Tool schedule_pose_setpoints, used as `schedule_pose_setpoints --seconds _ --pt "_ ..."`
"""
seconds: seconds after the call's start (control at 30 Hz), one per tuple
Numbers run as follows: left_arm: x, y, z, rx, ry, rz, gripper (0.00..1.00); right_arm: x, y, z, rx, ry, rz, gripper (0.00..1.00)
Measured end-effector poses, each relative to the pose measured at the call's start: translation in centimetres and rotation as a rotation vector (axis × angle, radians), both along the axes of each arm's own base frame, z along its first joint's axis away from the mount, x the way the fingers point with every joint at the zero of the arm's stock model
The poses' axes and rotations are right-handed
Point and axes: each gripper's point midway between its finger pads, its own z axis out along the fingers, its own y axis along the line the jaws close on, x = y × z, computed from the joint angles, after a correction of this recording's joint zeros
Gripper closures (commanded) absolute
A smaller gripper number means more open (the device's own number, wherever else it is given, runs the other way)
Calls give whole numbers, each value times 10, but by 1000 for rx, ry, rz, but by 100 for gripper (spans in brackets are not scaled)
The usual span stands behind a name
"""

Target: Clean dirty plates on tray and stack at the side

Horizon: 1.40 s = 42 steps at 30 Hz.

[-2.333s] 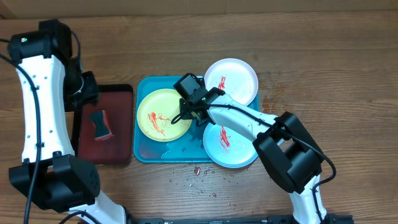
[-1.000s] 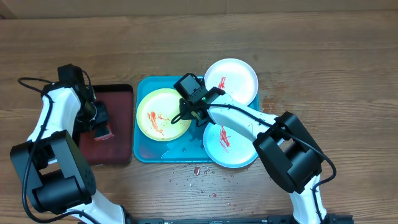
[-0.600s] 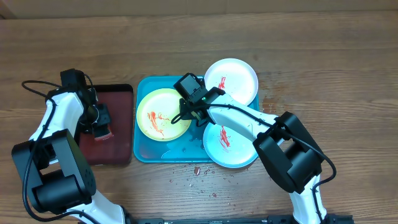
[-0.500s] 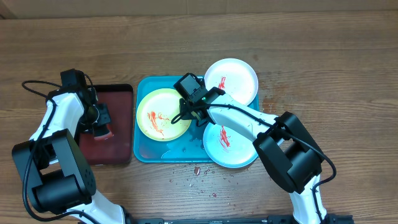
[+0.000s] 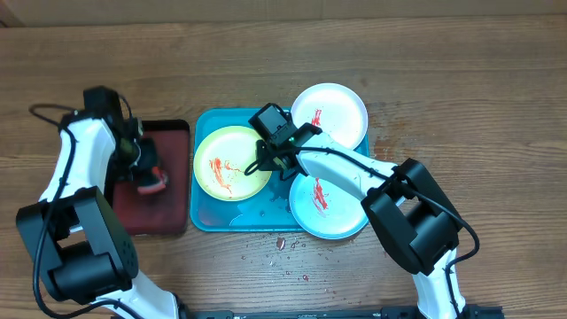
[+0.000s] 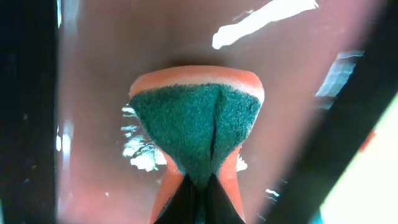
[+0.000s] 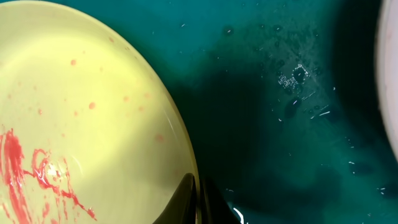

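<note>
The yellow-green plate [image 5: 226,164] with red smears lies on the left of the turquoise tray [image 5: 213,215]. My right gripper [image 5: 263,164] is shut on that plate's right rim; the wrist view shows the plate [image 7: 81,124] pinched between the fingers [image 7: 196,193] over the tray floor [image 7: 286,124]. The white plate [image 5: 341,111] rests on the tray's back right corner. The aqua plate [image 5: 332,213] lies at the front right, partly under my right arm. My left gripper [image 5: 146,173] is shut on a green and orange sponge [image 6: 198,127], squeezed between the fingertips [image 6: 198,196] over the dark red tray.
The dark red, black-rimmed tray [image 5: 164,213] stands left of the turquoise tray, its wet floor showing in the left wrist view [image 6: 112,74]. Red crumbs and smears [image 5: 279,244] dot the wooden table in front of the turquoise tray.
My left arm came down to the dark red tray and closed on the sponge, which now sits slightly lifted and turned. The right gripper has stayed on the yellow-green plate's rim.
</note>
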Motion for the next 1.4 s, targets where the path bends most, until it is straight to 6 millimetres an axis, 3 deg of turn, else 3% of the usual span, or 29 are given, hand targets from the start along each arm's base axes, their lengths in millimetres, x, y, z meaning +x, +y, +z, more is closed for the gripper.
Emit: schedule_pose_setpoints --seconds 0.1,0.2,0.4,0.53,0.63,0.73,0.9,1.07,1.2,1.4 --pt "21 -18 25 -41 -58 -60 96 -1 -3 -1 19 36 -21 96" --pt "37 -49 41 -86 -106 -137 96 -4 -5 -1 39 76 -42 96" --pt "46 -125 46 -140 -139 -336 96 -6 -12 -2 81 149 -71 96" --pt "51 -155 43 -96 -167 -433 96 -8 -15 -2 91 177 -83 96" --pt "51 -160 31 -42 -156 -462 96 -8 -16 -2 94 181 -84 96" --pt "48 -152 8 -2 -107 -456 96 -8 -16 -2 96 183 -84 96" --pt "27 -142 -35 20 44 -451 96 -8 -15 -2 97 182 -84 96" --pt "13 -144 -40 17 108 -460 96 -8 -15 -2 97 184 -82 96" --pt "-1 -162 -40 -56 148 -539 96 -9 -15 -2 97 186 -80 96" --pt "-14 -216 -37 -291 118 -727 96 -8 -15 -2 97 185 -79 96"
